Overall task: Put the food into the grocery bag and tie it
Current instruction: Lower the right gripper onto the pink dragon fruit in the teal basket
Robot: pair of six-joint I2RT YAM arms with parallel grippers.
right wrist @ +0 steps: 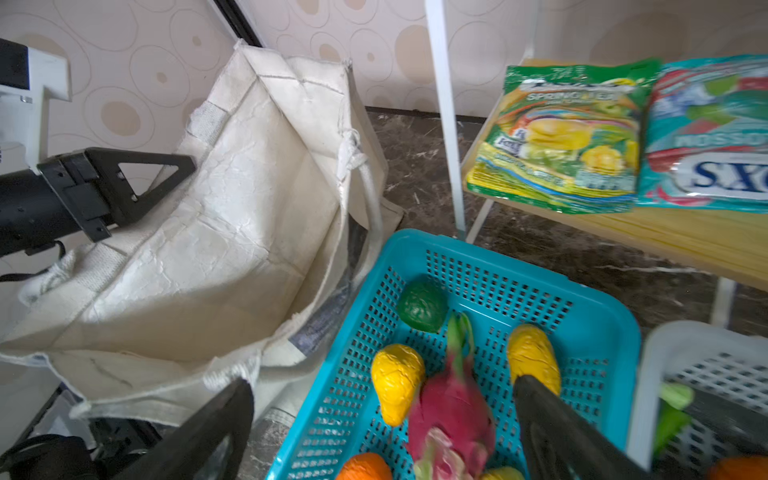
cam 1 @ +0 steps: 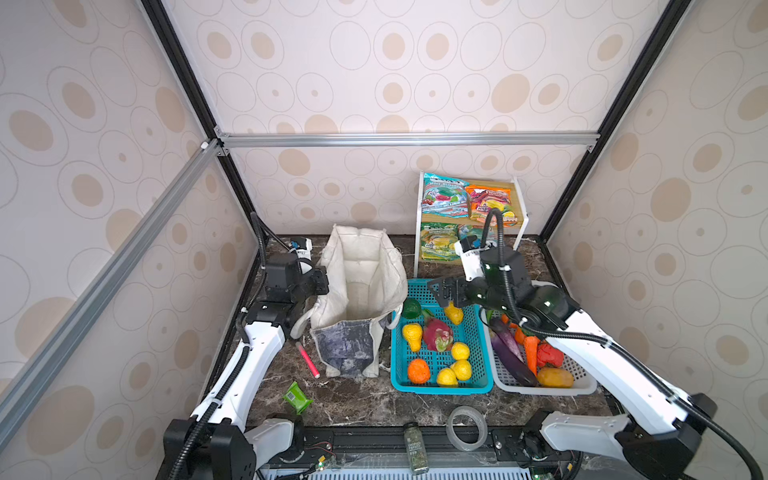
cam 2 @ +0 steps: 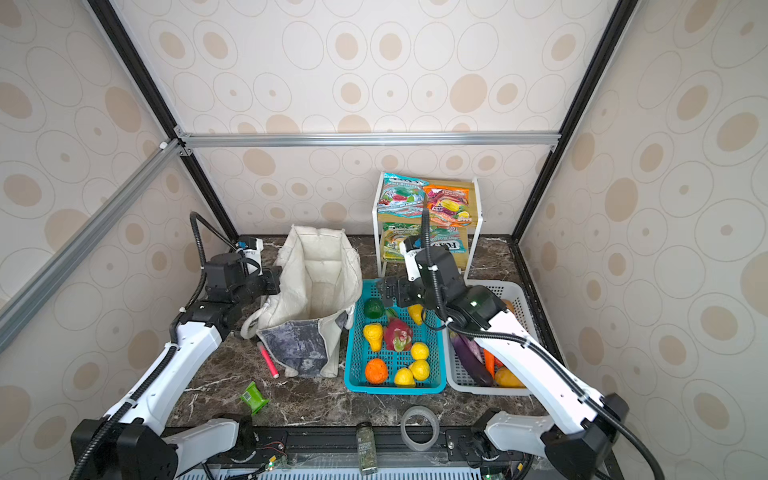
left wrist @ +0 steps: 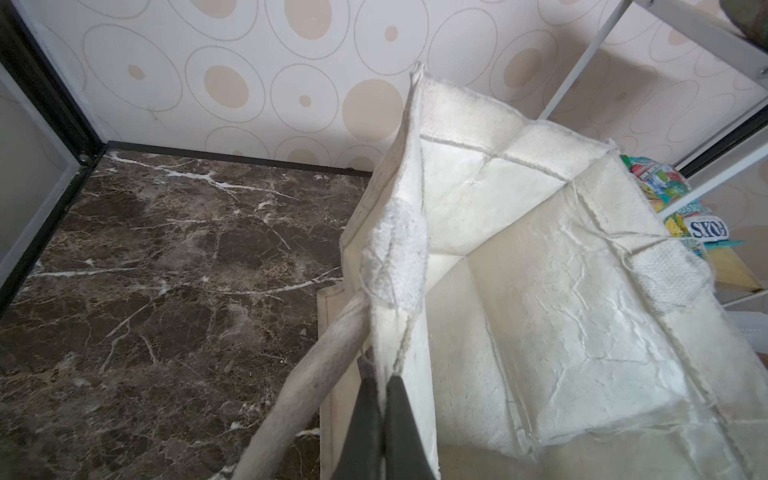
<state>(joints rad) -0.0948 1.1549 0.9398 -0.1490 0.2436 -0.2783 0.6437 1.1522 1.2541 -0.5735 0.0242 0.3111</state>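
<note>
Left gripper (left wrist: 383, 380) is clamped shut on the left rim of the grocery bag (cam 1: 361, 270), beside a strap handle (left wrist: 307, 374), holding the mouth up. The bag stands on the marble table (cam 1: 374, 401), just left of the teal basket (cam 1: 440, 389). We see no food in the part of the lining that shows.

Right gripper (cam 1: 442, 295) has its jaws spread wide and holds nothing. It hovers over the far end of the teal basket. In the right wrist view the pink dragon fruit (right wrist: 451, 409) sits between the fingers, with the yellow pear (right wrist: 397, 380) toward one finger and a yellow fruit (right wrist: 534, 357) at the tip of the other. We cannot tell contact. The green fruit (cam 1: 411, 308) is beyond, toward the bag.

Handling, our guess:
- **Toy fruit:** light, hard, glossy plastic. It is rounded, so it may squirt out, and we would pinch across the narrow middle.
- **Candy packets (cam 1: 444, 195):** on the far shelf (cam 1: 521, 226), slick and crinkly. Grab an edge.
- **Bag:** soft and floppy. It sags if the rim is let go.

More food lies in the white basket (cam 1: 544, 390) to the right.
</note>
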